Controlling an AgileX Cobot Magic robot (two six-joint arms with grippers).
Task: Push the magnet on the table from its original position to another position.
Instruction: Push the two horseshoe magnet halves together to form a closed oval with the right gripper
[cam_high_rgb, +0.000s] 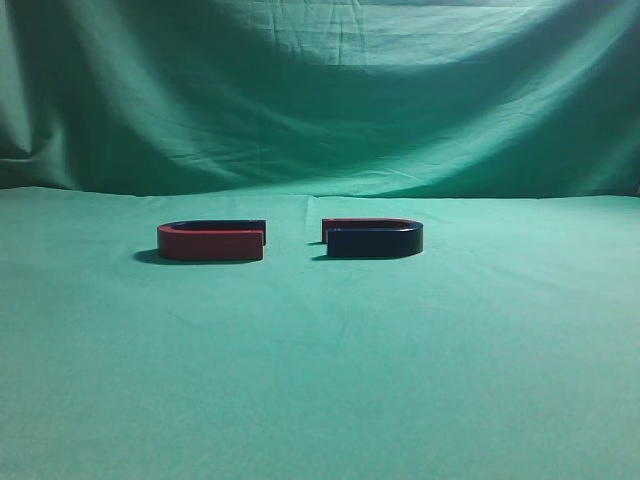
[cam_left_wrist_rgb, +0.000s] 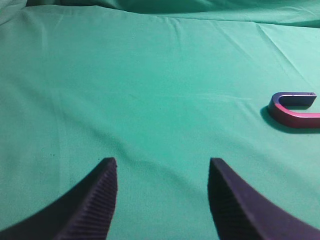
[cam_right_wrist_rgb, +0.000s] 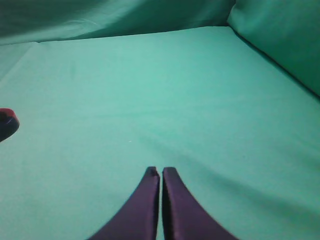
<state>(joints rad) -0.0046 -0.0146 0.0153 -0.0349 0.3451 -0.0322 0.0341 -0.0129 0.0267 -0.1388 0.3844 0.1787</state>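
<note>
The magnet (cam_high_rgb: 375, 240) lies flat on the green table (cam_high_rgb: 320, 380), right of centre, with its dark navy side toward the camera and a red far arm. Its open ends point left. A sliver of its curved end shows at the left edge of the right wrist view (cam_right_wrist_rgb: 7, 123). My left gripper (cam_left_wrist_rgb: 162, 167) is open and empty above bare cloth. My right gripper (cam_right_wrist_rgb: 161, 172) is shut and empty, well right of the magnet. Neither gripper shows in the exterior view.
A second U-shaped magnet (cam_high_rgb: 210, 243) with a red side face lies left of centre, its open ends facing the first across a small gap. It also shows at the right of the left wrist view (cam_left_wrist_rgb: 292, 110). A wrinkled green backdrop (cam_high_rgb: 320, 90) hangs behind.
</note>
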